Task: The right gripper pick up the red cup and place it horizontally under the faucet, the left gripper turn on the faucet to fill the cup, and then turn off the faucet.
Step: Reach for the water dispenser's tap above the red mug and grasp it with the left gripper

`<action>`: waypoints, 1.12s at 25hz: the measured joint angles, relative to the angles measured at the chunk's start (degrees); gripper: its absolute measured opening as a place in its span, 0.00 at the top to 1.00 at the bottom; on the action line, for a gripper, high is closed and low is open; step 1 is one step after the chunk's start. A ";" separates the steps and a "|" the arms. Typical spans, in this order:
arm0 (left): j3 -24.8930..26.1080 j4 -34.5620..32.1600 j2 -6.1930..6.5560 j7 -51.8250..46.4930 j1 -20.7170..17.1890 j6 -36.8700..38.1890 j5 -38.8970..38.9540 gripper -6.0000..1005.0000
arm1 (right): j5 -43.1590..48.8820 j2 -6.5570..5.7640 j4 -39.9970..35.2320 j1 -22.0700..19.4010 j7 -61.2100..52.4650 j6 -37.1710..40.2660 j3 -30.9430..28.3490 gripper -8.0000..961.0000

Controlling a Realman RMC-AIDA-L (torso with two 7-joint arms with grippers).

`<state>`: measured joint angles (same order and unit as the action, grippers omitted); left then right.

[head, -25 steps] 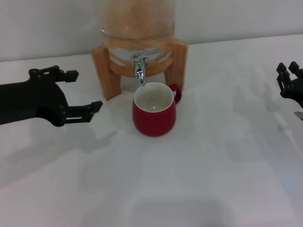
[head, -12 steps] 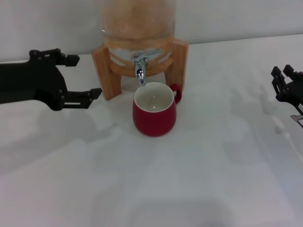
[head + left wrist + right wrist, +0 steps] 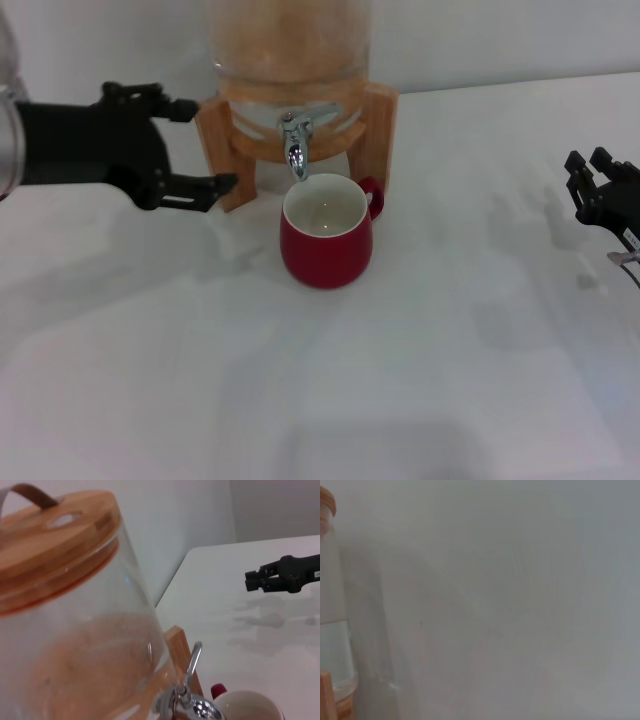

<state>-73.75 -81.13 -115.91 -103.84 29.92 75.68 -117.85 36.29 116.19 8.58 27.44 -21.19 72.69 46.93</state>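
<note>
Red cup [image 3: 326, 243] under faucet [image 3: 294, 146], spread-fingered left gripper [image 3: 190, 150] beside wooden stand [image 3: 222, 150].

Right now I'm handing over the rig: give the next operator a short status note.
Left claw: open, empty, in the air beside the dispenser's wooden stand, short of the faucet.
Right claw: empty, off at the table's right edge, far from the work.
Red cup: upright on the table under the spout, handle toward the stand; it looks nearly empty.
Done: cup placed.
Left: open the faucet, fill, close it.
</note>
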 joint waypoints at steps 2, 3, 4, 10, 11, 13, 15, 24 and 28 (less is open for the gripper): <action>0.37 1.95 -0.13 1.71 1.69 0.00 -0.01 0.13 | 0.04 0.00 0.25 0.04 -0.05 -0.01 0.03 0.69; 0.41 2.69 -0.19 2.42 2.38 0.02 -0.01 0.13 | 0.04 0.00 0.27 0.07 -0.07 -0.03 0.11 0.69; 0.43 3.20 -0.22 3.10 2.95 0.06 -0.01 0.13 | 0.04 0.00 0.27 0.08 -0.07 -0.04 0.15 0.69; 0.45 5.91 -0.56 5.43 6.11 0.15 -0.56 0.13 | 0.04 0.00 0.27 0.16 -0.08 -0.20 0.22 0.69; 0.45 5.91 -0.56 5.43 6.11 0.15 -0.56 0.13 | 0.04 0.00 0.27 0.18 -0.08 -0.25 0.25 0.69; 0.16 6.40 -0.73 5.97 7.07 0.23 -0.76 0.13 | 0.04 0.00 0.27 0.21 -0.08 -0.31 0.26 0.69; 0.04 6.45 -0.74 6.24 7.33 0.24 -0.80 0.13 | 0.05 0.00 0.27 0.41 -0.08 -0.46 0.33 0.69; 0.26 11.15 -1.00 10.88 10.21 -0.16 -1.20 0.13 | 1.32 0.00 0.40 1.15 -0.08 -0.57 -0.08 0.69; 0.66 12.26 -1.00 13.26 11.06 -0.82 -1.51 0.13 | 1.40 0.00 0.39 1.34 -0.08 -0.63 -0.09 0.69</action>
<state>-73.08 -68.88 -116.91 -90.58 40.98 74.86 -119.36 37.69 116.19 8.98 28.79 -21.27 72.06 46.84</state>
